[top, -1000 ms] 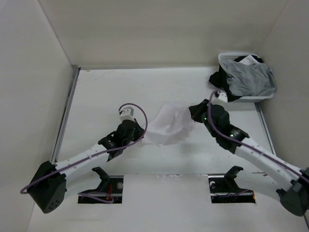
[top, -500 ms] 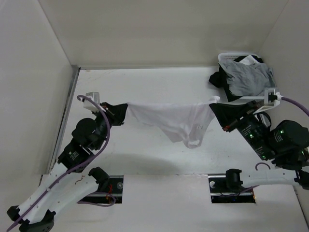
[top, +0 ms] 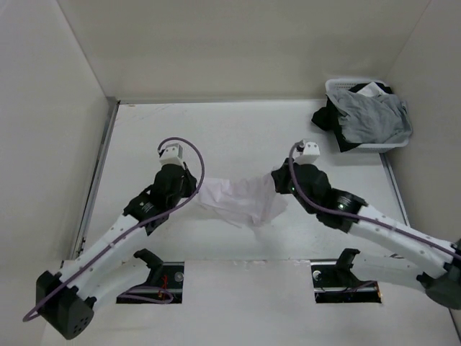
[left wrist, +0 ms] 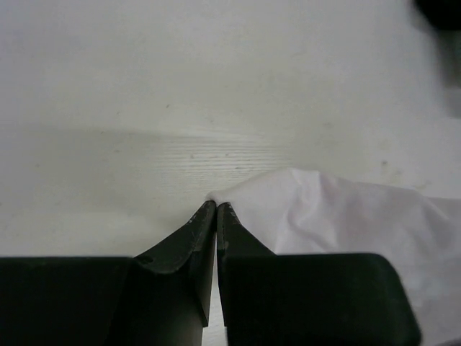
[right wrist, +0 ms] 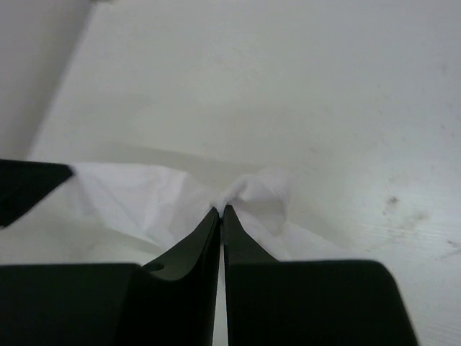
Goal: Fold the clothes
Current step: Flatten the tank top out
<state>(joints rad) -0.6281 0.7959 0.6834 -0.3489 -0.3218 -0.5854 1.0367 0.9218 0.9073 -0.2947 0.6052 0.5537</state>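
The clothes (top: pixel 238 202), a thin white top, sag in a crumpled band across the middle of the table. My left gripper (top: pixel 194 189) is shut on the top's left end. In the left wrist view the fingertips (left wrist: pixel 216 204) pinch a corner of the white fabric (left wrist: pixel 338 216), which spreads off to the right. My right gripper (top: pixel 277 184) is shut on the right end. Its tips (right wrist: pixel 220 209) squeeze a puckered fold in the right wrist view, and the cloth (right wrist: pixel 137 194) trails away to the left. Part of the fabric hangs down toward the front edge.
A white basket (top: pixel 338 85) stands at the back right with a grey garment (top: pixel 371 115) and a black garment (top: pixel 328 119) piled in it. A metal rail (top: pixel 97 173) runs along the table's left side. Walls close in the back and both sides.
Half a second ago the top was stretched wide between both raised, spread grippers. Both grippers have since come down and toward each other, and the top now sags, bunched between them.
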